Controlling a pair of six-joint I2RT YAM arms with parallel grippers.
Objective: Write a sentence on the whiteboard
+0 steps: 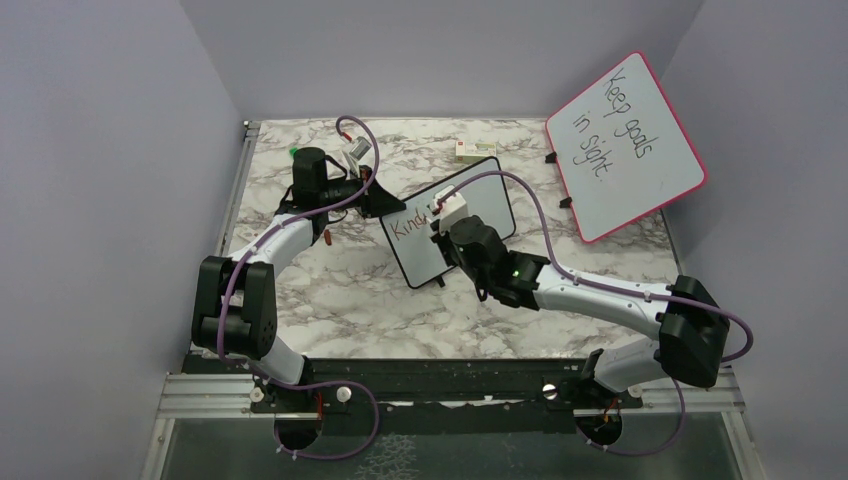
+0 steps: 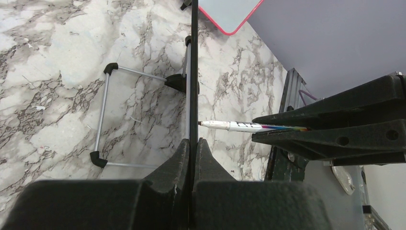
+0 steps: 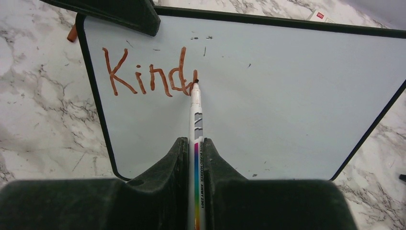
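Observation:
The small black-framed whiteboard (image 1: 470, 225) stands tilted at the table's middle. My left gripper (image 1: 375, 200) is shut on its left edge, which shows edge-on in the left wrist view (image 2: 194, 72). My right gripper (image 1: 440, 225) is shut on a white marker (image 3: 196, 143) with a rainbow band. The marker's tip touches the board (image 3: 287, 96) just after the red-brown letters "Kind" (image 3: 148, 74) of the sentence; the start of another stroke is at the tip. The marker (image 2: 244, 126) and right gripper fingers (image 2: 344, 124) also show in the left wrist view.
A larger pink-framed board (image 1: 625, 145) reading "Keep goals in sight" leans at the back right. A small white box (image 1: 470, 152) lies behind the whiteboard. A red-brown marker cap (image 3: 72, 33) lies on the marble by the board's left corner. The board's wire stand (image 2: 103, 117) rests on the table.

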